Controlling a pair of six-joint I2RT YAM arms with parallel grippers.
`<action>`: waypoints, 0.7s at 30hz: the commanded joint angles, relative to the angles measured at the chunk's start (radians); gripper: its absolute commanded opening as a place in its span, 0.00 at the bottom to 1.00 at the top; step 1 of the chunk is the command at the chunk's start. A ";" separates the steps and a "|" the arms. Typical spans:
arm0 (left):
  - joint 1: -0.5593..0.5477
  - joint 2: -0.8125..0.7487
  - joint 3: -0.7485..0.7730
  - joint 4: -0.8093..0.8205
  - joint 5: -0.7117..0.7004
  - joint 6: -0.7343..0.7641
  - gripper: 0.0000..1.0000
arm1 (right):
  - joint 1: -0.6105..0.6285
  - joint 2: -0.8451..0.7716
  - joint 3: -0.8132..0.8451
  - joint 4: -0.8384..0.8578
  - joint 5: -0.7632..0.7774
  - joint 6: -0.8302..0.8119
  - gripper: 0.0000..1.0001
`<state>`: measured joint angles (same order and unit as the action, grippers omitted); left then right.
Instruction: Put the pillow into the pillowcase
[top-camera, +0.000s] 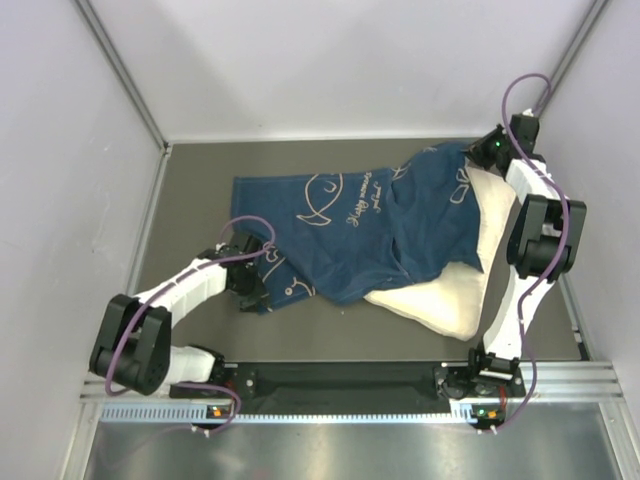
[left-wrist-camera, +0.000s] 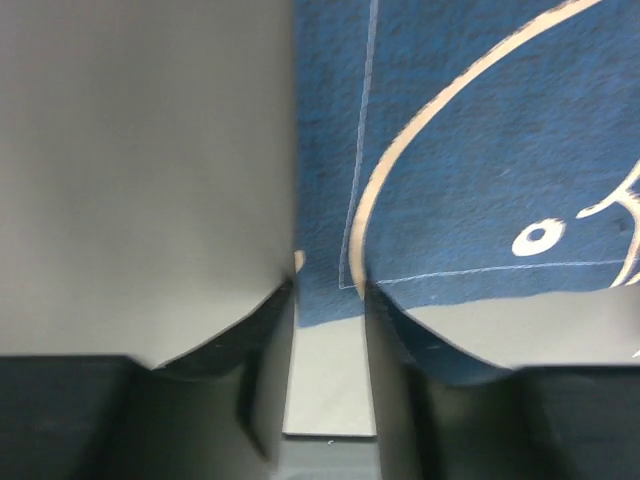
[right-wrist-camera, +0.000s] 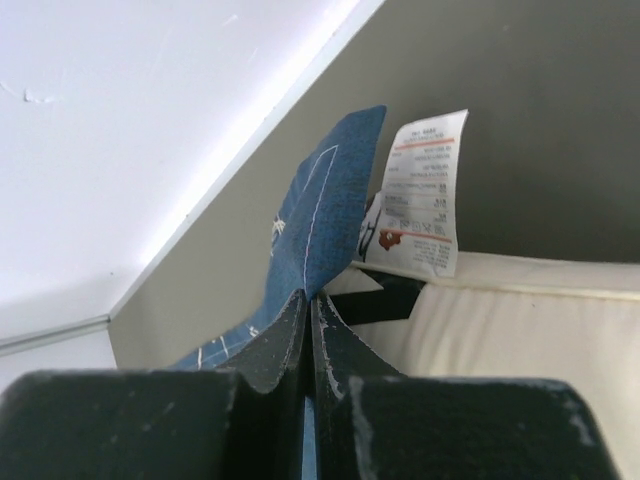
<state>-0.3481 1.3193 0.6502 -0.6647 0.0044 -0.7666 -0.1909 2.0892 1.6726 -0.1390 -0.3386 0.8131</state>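
The right fingers (right-wrist-camera: 308, 298) are pressed together on a corner of the pillowcase (top-camera: 350, 225), and that blue corner stands up out of their tips. Just beside the pinched corner is the pillow (right-wrist-camera: 500, 320), with its white tag (right-wrist-camera: 420, 195) upright against the cloth. At the pillowcase's opposite, near corner, the left fingers (left-wrist-camera: 330, 290) stand slightly apart. The hem reaches the mouth of their gap and bare tabletop (left-wrist-camera: 140, 150) shows between them. The pillowcase lies rumpled, its long axis running crosswise from the left fingers up to the right fingers at its far end. The printed whales and writing face up. The pillow's cream body shows along the pillowcase's near edge and past the end held by the right fingers, and the rest is covered by blue cloth. Whether that part lies inside or merely under the pillowcase I cannot tell. The tabletop around the pillowcase is dull grey-brown, closed in by plain white walls (top-camera: 330, 60).
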 joint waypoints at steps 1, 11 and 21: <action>-0.008 0.046 -0.026 0.119 -0.043 0.009 0.35 | -0.001 -0.080 -0.020 0.070 -0.017 0.012 0.00; 0.501 0.006 -0.052 0.277 0.305 0.124 0.00 | 0.005 -0.096 -0.031 0.064 -0.027 0.012 0.00; 0.836 -0.166 0.201 0.100 0.072 0.271 0.00 | 0.218 -0.103 -0.048 0.049 0.061 -0.011 0.00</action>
<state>0.3828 1.1137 0.7753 -0.5316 0.1207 -0.6052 -0.0959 2.0476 1.6356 -0.1165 -0.3153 0.8135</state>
